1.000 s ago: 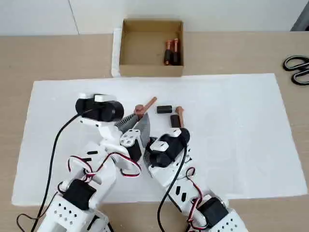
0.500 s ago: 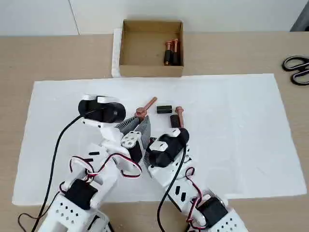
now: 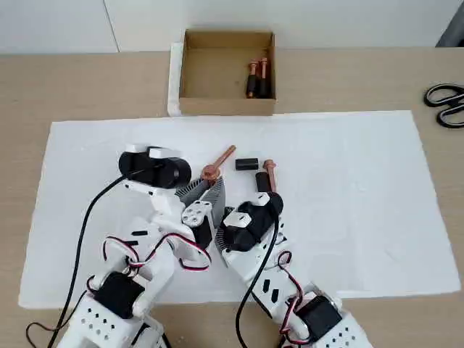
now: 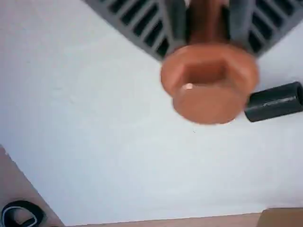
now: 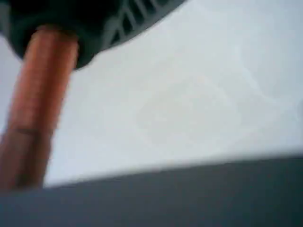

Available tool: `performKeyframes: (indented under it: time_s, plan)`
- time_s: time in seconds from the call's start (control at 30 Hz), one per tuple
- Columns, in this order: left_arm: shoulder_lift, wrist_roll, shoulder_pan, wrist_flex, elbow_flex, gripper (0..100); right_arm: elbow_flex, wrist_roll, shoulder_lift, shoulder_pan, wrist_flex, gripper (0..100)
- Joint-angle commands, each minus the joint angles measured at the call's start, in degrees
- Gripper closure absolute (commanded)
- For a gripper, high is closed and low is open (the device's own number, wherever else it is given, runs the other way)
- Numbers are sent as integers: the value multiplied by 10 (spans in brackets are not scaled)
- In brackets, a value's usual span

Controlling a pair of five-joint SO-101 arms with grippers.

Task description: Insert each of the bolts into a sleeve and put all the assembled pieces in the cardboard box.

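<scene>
The left claw point(image 3: 209, 183) pinched a bolt point(image 4: 208, 82) by its shaft. The right claw point(image 3: 262, 190) gripped a sleeve point(image 3: 263, 181). A loose sleeve point(image 3: 247, 164) lay between the two bolts on the paper point(image 3: 362, 188).

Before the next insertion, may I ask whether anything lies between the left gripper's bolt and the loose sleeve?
Another bolt does: it lies on the paper between the bolt and the loose sleeve.
</scene>
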Motion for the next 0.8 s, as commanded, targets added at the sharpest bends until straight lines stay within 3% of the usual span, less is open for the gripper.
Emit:
performKeyframes:
  time_s: [0.0, 0.77]
  plan:
    - [-22, -10, 1, 27, -4, 994, 4, -6, -11, 3, -18, 995]
    - [-26, -34, -2, -5, 36, 994, 4, -4, -11, 3, -18, 995]
